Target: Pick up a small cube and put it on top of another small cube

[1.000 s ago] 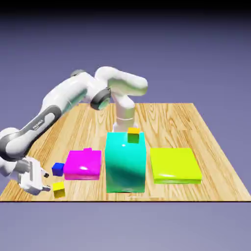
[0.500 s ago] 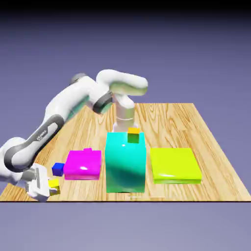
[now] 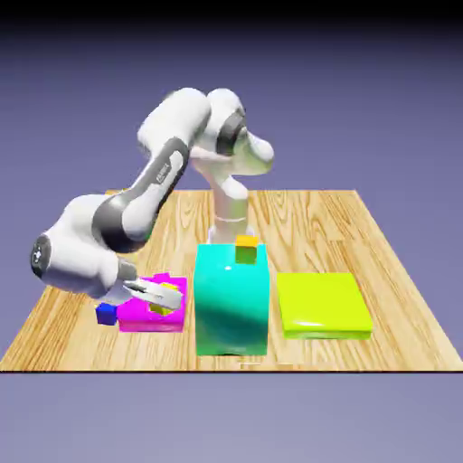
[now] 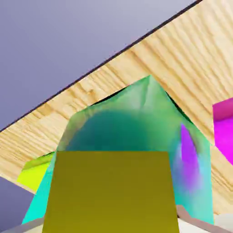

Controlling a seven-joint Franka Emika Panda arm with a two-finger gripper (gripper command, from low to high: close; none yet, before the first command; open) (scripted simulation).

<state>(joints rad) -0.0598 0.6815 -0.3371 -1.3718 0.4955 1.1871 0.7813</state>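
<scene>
The small yellow cube (image 3: pixel 164 305) sits clenched in the tool (image 3: pixel 159 296) above the pink block (image 3: pixel 155 312), beside the tall teal block (image 3: pixel 232 303) on the worktop (image 3: pixel 316 226).

White rounded arm (image 3: pixel 136 203), grey joints, dark lettering.

The tall cyan block (image 3: pixel 232 303) stands just beside the tool (image 3: pixel 163 298), barring passage toward the exterior view's right.
</scene>
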